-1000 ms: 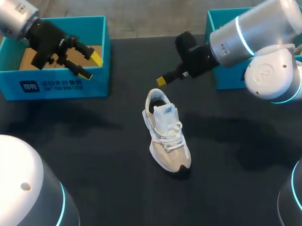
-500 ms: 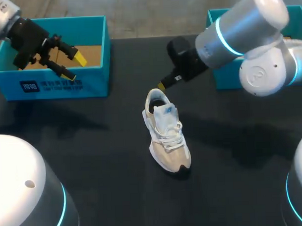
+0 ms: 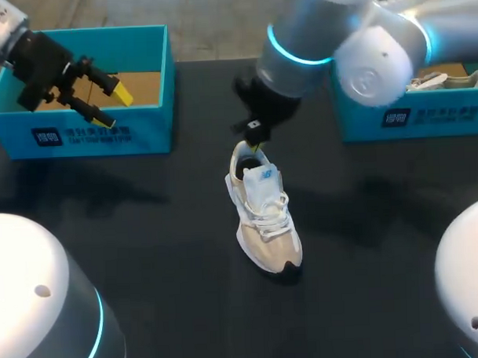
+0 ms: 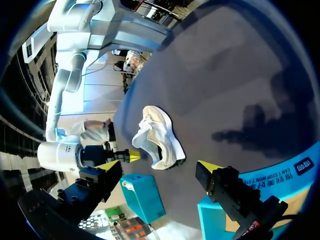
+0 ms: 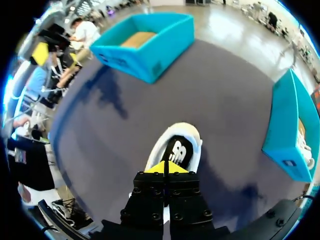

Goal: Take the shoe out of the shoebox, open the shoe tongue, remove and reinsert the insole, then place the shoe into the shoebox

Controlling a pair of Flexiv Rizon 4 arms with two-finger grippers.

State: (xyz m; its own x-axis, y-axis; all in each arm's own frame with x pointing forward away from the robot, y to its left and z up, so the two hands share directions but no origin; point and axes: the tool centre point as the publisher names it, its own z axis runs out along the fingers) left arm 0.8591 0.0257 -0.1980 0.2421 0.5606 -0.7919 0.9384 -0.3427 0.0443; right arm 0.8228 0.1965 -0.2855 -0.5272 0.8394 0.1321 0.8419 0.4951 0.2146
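A white and beige sneaker [image 3: 265, 219] stands upright on the dark table, toe toward the front, its tongue [image 3: 260, 178] standing up. My right gripper [image 3: 255, 135] hangs shut just above the heel opening, holding nothing. In the right wrist view the shut yellow tips [image 5: 165, 167] sit right over the sneaker [image 5: 176, 145], whose black insole [image 5: 178, 150] shows inside. My left gripper [image 3: 108, 105] is open over the left blue shoebox [image 3: 80, 133], far from the sneaker. The left wrist view shows the sneaker [image 4: 156, 137] ahead between its spread fingers [image 4: 204, 166].
A second blue box [image 3: 409, 114] at the back right holds another shoe [image 3: 446, 80]. The left shoebox shows a brown cardboard floor [image 3: 137, 84]. Dark table [image 3: 147, 253] spreads around the sneaker. The right arm's elbow looms over the back middle.
My right arm swung left and down, tipping its shut gripper more upright just over the sneaker's heel. The left gripper drew back left over its box.
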